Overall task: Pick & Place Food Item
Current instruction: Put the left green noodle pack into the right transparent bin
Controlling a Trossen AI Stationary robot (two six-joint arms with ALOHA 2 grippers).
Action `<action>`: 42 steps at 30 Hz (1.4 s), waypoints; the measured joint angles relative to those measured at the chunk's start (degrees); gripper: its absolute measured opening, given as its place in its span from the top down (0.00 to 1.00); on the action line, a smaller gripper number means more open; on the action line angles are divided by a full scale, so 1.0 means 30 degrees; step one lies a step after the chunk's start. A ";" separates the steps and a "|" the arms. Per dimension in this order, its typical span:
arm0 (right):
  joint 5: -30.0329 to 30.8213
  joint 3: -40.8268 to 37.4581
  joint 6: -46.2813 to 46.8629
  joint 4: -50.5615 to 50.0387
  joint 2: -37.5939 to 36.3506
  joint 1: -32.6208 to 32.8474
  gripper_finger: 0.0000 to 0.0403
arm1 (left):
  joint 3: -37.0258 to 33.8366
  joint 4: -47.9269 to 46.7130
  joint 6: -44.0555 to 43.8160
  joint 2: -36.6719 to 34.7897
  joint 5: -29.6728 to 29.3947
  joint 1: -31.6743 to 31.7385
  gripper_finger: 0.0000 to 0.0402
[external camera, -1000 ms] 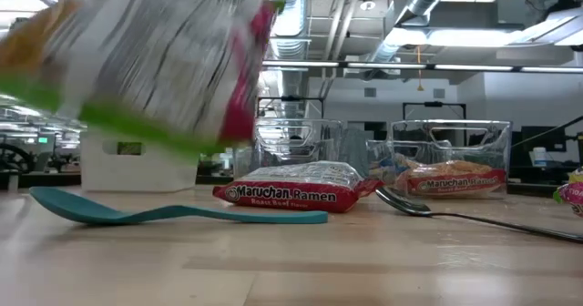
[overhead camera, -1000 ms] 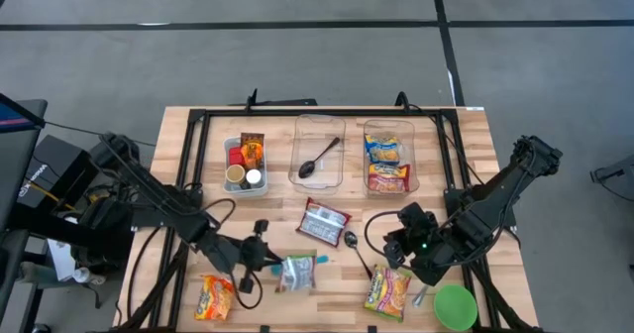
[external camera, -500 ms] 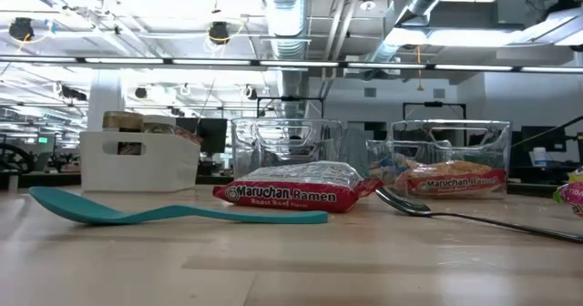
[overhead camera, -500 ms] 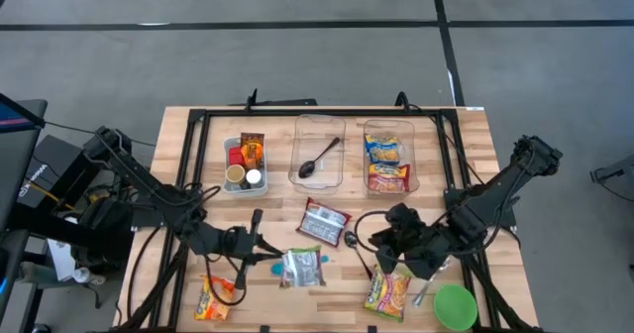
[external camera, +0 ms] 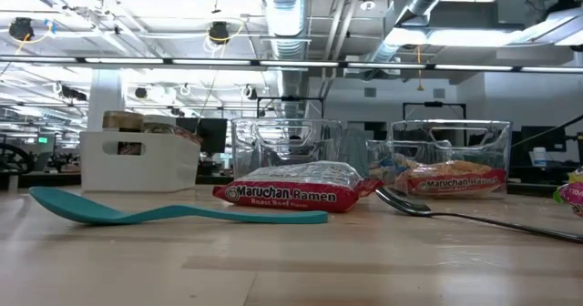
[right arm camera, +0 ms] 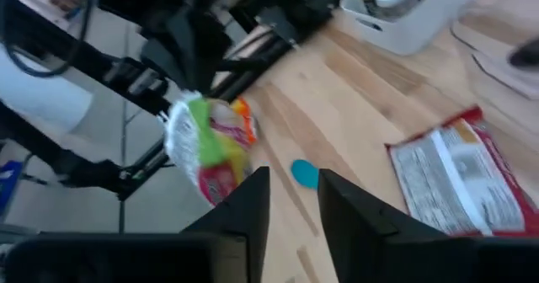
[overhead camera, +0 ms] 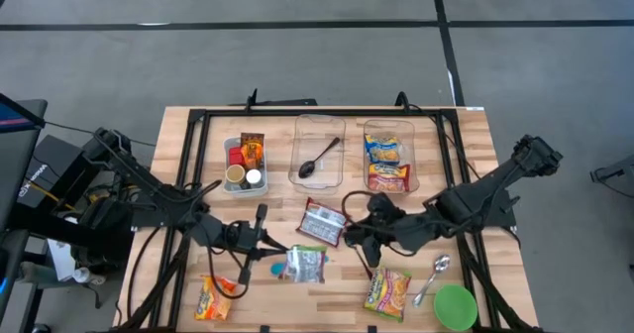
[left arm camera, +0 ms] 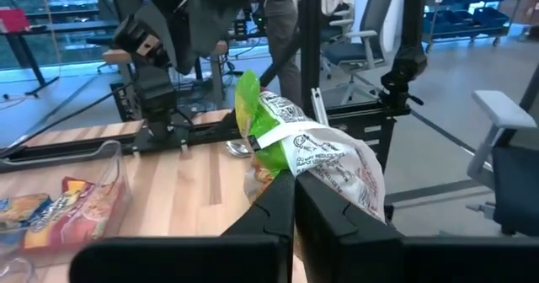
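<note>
High view: we see the left gripper (overhead camera: 280, 254) at about 7 o'clock from the table's centre, fingers pinched together on the edge of a green-and-white food packet (overhead camera: 305, 264). The packet hangs off the fingers above the wood; in the low view nothing of it shows at table level, so we judge it is lifted. In the left wrist view the fingers (left arm camera: 269, 211) meet on only a thin strip of wrapper, with the bulk of the packet (left arm camera: 316, 157) sagging to one side.

The right gripper (overhead camera: 355, 236) sits just at 3 o'clock of the ramen pack (overhead camera: 324, 222) lying flat mid-table, its fingers a little apart and holding nothing we can see. A teal spoon (external camera: 164, 212) lies on the table near it.

The risks, as we judge them: the pinch is on a slippery film edge, so a quick swing could let the packet slide out or twist. The two arms are close, and the packet hangs between them; a reach by the right arm could knock it. The bin with ramen (overhead camera: 388, 157) at 1 o'clock is the likely target, and the right arm lies across that path. A low carry could also snag the ramen pack.
</note>
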 joint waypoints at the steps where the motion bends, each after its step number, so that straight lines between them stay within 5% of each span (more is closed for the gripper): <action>1: -0.0244 0.0000 -0.0325 0.0262 0.0000 -0.0092 0.73 | 0.0000 0.0006 -0.0012 0.0000 0.0000 0.0085 1.00; 9: 0.0174 0.0000 -0.1304 0.0458 -0.0007 0.0207 0.60 | 0.0000 0.1372 -0.0065 0.0000 0.0000 0.0710 1.00; 19: 0.4049 0.0007 -0.0969 0.0900 0.1540 0.2450 0.64 | 0.0000 0.3476 -0.0146 0.0000 0.0000 0.1293 1.00; 30: 0.4150 0.0000 -0.0817 0.4579 0.4356 0.2512 0.65 | 0.0000 0.4095 -0.0284 -0.0007 0.0007 0.1473 1.00; 42: 0.4066 0.0000 -0.0360 0.4836 0.4357 0.2940 0.49 | 0.0000 0.3963 -0.0382 -0.0007 0.0015 0.1473 1.00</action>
